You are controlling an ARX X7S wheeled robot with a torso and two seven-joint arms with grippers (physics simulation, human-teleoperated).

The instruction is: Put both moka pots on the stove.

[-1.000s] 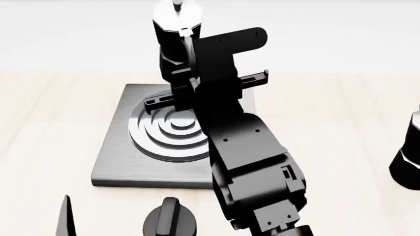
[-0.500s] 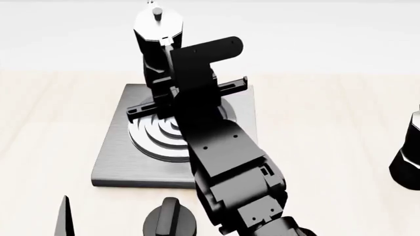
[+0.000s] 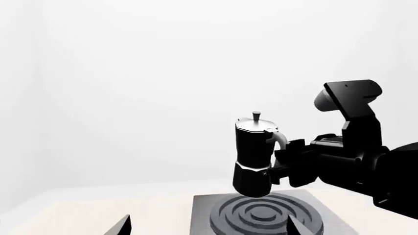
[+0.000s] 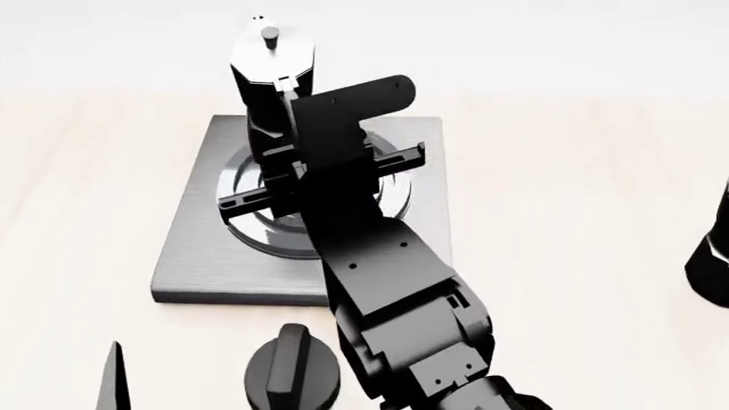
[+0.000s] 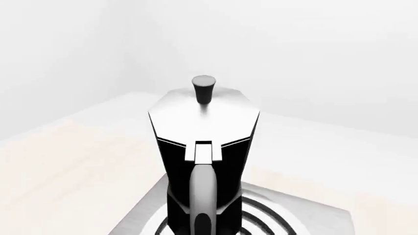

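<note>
One moka pot point(image 4: 271, 77), black with a silver lid, hangs just above the stove point(image 4: 183, 248), over the burner rings. My right gripper point(image 4: 287, 158) is shut on its curved handle. In the left wrist view this moka pot point(image 3: 253, 156) floats a little above the stove point(image 3: 209, 215), with the right gripper point(image 3: 287, 164) behind the handle. The right wrist view looks down over the moka pot point(image 5: 203, 127) onto the stove point(image 5: 326, 218). A second moka pot point(image 4: 712, 256) stands at the table's right edge, partly cut off. My left gripper point(image 3: 209, 230) is open and holds nothing, low in front of the stove.
A squat black round knob point(image 4: 293, 376) sits just in front of the stove, beside my right forearm. One left fingertip point(image 4: 111, 380) shows at the lower left. Pale wooden table point(image 4: 569, 171) surrounds the stove.
My right arm has carried the moka pot to the left and lower, so it now hangs over the burner rings. The head view has shifted slightly.
</note>
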